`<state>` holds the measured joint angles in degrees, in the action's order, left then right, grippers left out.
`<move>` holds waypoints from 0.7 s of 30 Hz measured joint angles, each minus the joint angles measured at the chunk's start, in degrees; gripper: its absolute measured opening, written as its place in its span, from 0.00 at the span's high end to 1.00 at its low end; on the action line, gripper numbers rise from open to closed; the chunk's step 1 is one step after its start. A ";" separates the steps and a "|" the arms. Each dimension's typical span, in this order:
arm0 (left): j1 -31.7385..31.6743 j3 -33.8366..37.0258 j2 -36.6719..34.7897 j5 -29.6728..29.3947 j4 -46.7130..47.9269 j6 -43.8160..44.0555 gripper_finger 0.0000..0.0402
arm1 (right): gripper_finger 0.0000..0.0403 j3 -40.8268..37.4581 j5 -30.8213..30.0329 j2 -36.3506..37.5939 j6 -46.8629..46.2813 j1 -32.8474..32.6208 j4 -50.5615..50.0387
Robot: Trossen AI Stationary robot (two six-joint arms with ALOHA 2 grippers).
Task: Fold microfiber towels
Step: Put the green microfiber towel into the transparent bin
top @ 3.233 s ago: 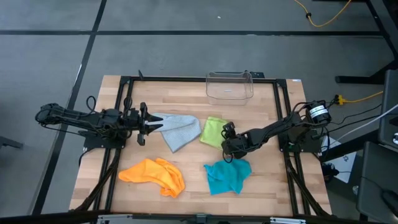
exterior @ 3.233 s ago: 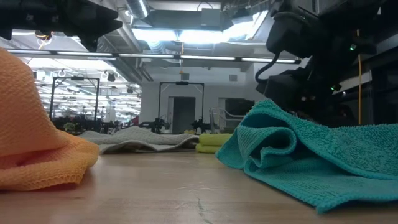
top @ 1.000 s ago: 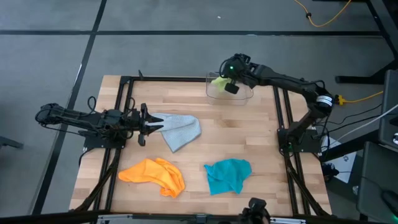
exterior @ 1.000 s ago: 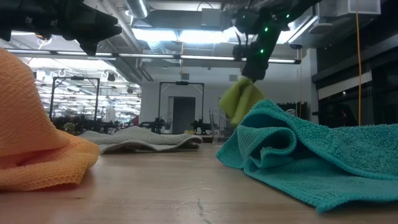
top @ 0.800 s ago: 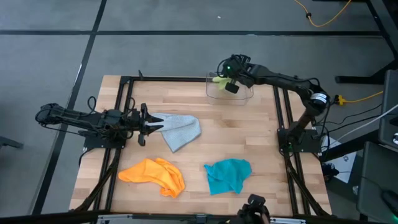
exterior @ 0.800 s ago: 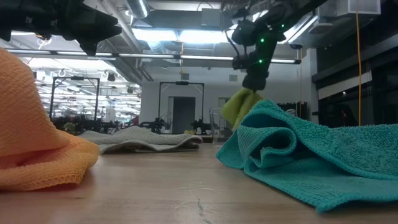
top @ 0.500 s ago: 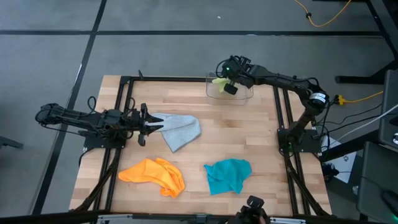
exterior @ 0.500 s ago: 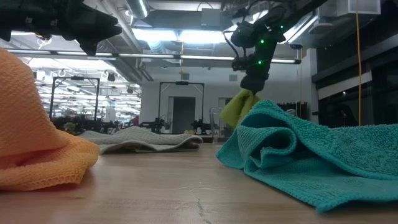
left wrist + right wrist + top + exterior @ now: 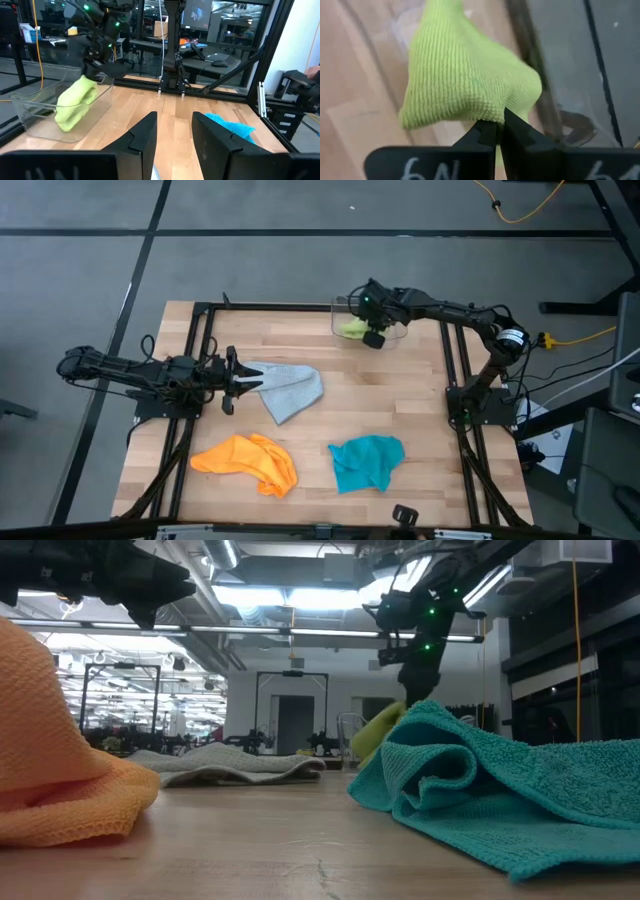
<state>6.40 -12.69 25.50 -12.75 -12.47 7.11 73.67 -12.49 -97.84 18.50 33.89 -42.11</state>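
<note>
My right gripper [image 9: 367, 320] is over the clear plastic bin [image 9: 392, 332] at the table's far edge, shut on the lime green towel [image 9: 351, 328], which hangs down into the bin [image 9: 75, 102]. The grey-blue towel [image 9: 290, 388] lies flat at the left centre. My left gripper [image 9: 243, 380] is open, high above that towel's left corner. The orange towel [image 9: 248, 460] and the teal towel [image 9: 365, 462] lie crumpled near the front edge. My right gripper pinches a bunched part of the lime green towel [image 9: 490, 112] between its two fingertips [image 9: 512, 132]. The fingers come from above, slanting down into the bin. The towel hangs bunched below them [image 9: 378, 730], inside the bin's walls; whether its lower end touches the bin's floor cannot be told.
The black frame rails [image 9: 200, 330] run along the table's left, right and far sides. Bare wood lies in the middle between the grey-blue towel and the bin. In the low view the orange towel [image 9: 60, 770] and the teal towel [image 9: 500, 790] stand close in front.
My right gripper has gone up and well toward the far edge with the lime green towel, now shut on it. The towel has gone from the table top to down inside the bin.
</note>
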 joint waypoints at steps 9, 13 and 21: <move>0.01 0.00 0.00 0.00 0.01 -0.13 0.71 | 0.77 0.01 0.26 0.00 0.20 0.02 -5.38; 0.01 0.00 0.01 0.00 0.01 -0.15 0.71 | 0.72 2.30 0.65 0.00 1.96 0.02 -11.41; 0.00 0.00 0.02 0.00 0.00 -0.17 0.71 | 0.72 11.86 2.80 0.00 3.86 0.02 -16.62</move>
<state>6.40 -12.69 25.52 -12.75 -12.47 6.94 85.52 -9.69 -97.84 22.37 33.91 -58.73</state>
